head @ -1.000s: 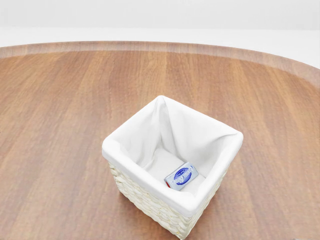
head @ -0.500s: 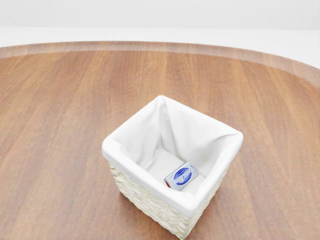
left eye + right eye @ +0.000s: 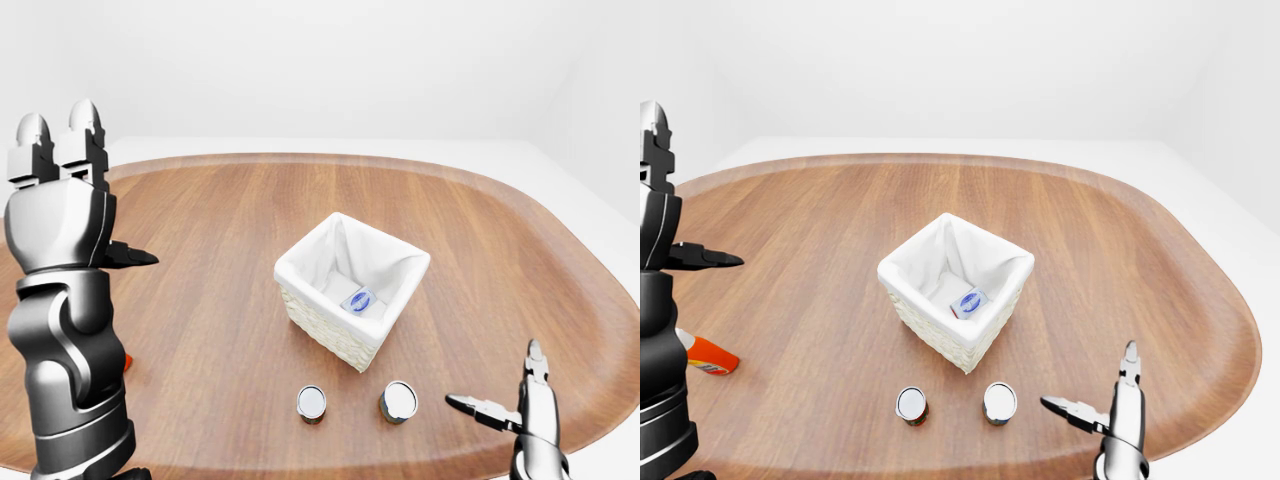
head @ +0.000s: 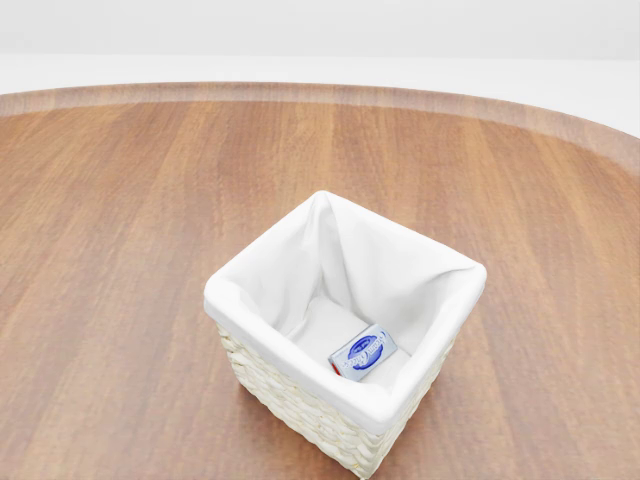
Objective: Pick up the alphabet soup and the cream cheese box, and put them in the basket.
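Note:
The white-lined wicker basket stands mid-table. Inside it lies the cream cheese box, a small grey box with a blue oval label, flat on the lining. Two small cans stand upright below the basket in the left-eye view, one left of the other; only their silver lids show, so I cannot tell which is the alphabet soup. My left hand is raised at the far left, open and holding nothing. My right hand is open at the bottom right, just right of the cans.
An orange-red bottle lies on the table at the left edge, behind my left arm. The wooden table is oval with a raised rim; beyond it are white floor and walls.

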You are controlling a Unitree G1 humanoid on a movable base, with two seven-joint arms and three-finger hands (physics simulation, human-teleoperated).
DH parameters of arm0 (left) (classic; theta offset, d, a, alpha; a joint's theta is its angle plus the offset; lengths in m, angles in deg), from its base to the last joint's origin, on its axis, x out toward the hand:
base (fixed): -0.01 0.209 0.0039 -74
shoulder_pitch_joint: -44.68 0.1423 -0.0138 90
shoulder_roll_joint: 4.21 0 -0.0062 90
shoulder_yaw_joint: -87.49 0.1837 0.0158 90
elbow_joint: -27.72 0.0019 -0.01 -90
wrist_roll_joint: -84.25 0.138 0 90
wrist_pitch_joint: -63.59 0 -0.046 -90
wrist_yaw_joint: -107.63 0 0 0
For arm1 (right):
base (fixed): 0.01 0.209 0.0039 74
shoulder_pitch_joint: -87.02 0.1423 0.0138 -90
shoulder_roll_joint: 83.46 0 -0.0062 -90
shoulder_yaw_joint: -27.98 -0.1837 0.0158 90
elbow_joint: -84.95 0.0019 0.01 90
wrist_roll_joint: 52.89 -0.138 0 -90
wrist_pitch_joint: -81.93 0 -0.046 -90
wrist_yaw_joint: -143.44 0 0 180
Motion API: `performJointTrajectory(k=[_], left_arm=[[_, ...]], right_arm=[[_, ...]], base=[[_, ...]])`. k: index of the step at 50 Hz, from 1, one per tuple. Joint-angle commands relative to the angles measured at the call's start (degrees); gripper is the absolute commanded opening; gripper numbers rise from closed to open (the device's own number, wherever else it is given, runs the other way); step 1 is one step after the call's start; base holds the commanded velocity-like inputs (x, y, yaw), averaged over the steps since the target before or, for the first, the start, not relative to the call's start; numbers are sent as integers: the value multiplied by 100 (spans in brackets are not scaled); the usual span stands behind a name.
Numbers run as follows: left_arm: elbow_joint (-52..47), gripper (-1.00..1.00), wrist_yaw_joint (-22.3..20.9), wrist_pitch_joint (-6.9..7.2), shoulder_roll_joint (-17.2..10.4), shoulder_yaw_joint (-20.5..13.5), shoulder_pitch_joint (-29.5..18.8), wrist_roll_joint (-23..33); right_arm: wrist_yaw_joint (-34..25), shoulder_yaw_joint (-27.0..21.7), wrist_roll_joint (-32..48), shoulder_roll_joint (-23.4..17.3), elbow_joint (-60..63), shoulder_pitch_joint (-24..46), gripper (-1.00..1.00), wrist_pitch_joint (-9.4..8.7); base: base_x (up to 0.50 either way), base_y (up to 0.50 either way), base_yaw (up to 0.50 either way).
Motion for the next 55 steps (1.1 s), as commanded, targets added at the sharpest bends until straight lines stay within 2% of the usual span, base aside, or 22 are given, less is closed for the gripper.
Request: performJointTrajectory(k=[1,6,13,17,24,42,55], left_arm=[[-78,100,30,0,18,6,28,-17],[-88,100,13,0,14,7,25,-10],[-68,100,45,0,19,-9,23,-37],[-129,100,-20,0,5,-6,23,-18],[-104,100,-21,0,4,-5,9,-17],[-26,100,74,0,20,20,-1,-65],[-93,100,-7,0,21,14,13,-2]], right_arm=[[-766,145,-417,110,171,-113,100,0],[-910,152,-499,119,95,-83,100,0],[-970,263,-273,99,-111,-34,100,0],[-981,389,152,141,-31,-89,100,0],[-972,527,250,155,200,-182,100,0],[-749,985,958,81,283,-185,100,0],[-447,1442,1379,-63,262,-92,100,0]], base=[[0,0,0],[0,0,0],[0,0,0],[0,0,0],[0,0,0],[0,0,0],[0,0,0]])
